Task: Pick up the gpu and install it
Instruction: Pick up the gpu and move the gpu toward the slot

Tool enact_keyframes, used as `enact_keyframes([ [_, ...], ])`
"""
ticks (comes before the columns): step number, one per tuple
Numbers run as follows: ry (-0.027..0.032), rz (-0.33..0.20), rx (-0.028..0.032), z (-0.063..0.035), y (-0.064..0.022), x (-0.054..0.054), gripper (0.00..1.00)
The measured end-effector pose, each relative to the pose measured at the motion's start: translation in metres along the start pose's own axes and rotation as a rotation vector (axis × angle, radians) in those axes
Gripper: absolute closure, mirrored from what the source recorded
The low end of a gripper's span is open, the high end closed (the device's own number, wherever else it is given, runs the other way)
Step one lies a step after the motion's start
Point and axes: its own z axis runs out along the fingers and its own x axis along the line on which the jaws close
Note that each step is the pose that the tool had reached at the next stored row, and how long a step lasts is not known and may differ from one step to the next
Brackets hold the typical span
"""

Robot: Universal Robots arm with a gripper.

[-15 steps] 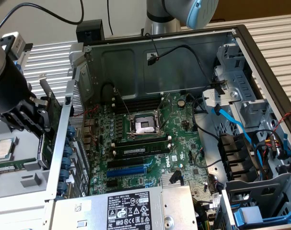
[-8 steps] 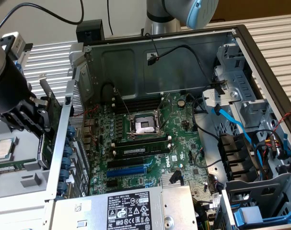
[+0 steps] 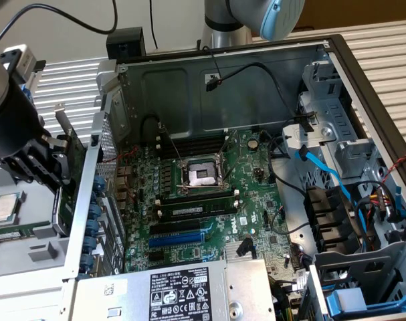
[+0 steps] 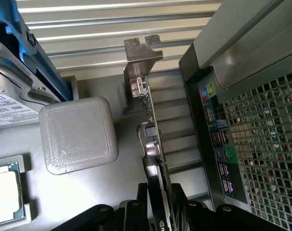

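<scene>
The gpu (image 3: 67, 167) is a thin green card with a silver bracket (image 3: 61, 119) at its upper end. It hangs upright outside the computer case, just off the case's rear wall (image 3: 95, 174) at the exterior view's left. My black gripper (image 3: 37, 166) is shut on it. In the wrist view the gpu (image 4: 153, 125) runs edge-on away from my gripper (image 4: 160, 214), clamped between the dark fingers (image 4: 131, 214), with the notched bracket (image 4: 142, 50) at its far end. The case's perforated rear panel (image 4: 261, 134) stands close beside the card.
The open case holds the large green motherboard (image 3: 256, 200) with a CPU socket (image 3: 201, 175), memory sticks (image 3: 196, 208) and a blue slot (image 3: 179, 235). A power supply (image 3: 176, 291) sits in front, cables and drive bays (image 3: 350, 200) to the right. A grey tray (image 4: 78, 192) holds a processor chip (image 4: 4, 192) and a grey block (image 4: 78, 134).
</scene>
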Motion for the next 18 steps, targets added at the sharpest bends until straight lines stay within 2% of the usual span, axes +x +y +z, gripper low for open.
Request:
enact_keyframes([
  [3, 0.0050, -0.001, 0.0078, -0.0005, 0.0004, -0.0008, 0.69],
  [5, 0.0072, 0.000, 0.0090, -0.0011, 0.0006, -0.0010, 0.69],
  [10, 0.0071, -0.001, 0.0103, -0.0016, 0.0008, -0.0016, 0.69],
  [14, 0.0006, -0.001, 0.0087, -0.0035, 0.0011, -0.0021, 0.69],
  [18, -0.0033, -0.002, 0.0079, -0.0061, 0.0016, -0.0026, 0.69],
])
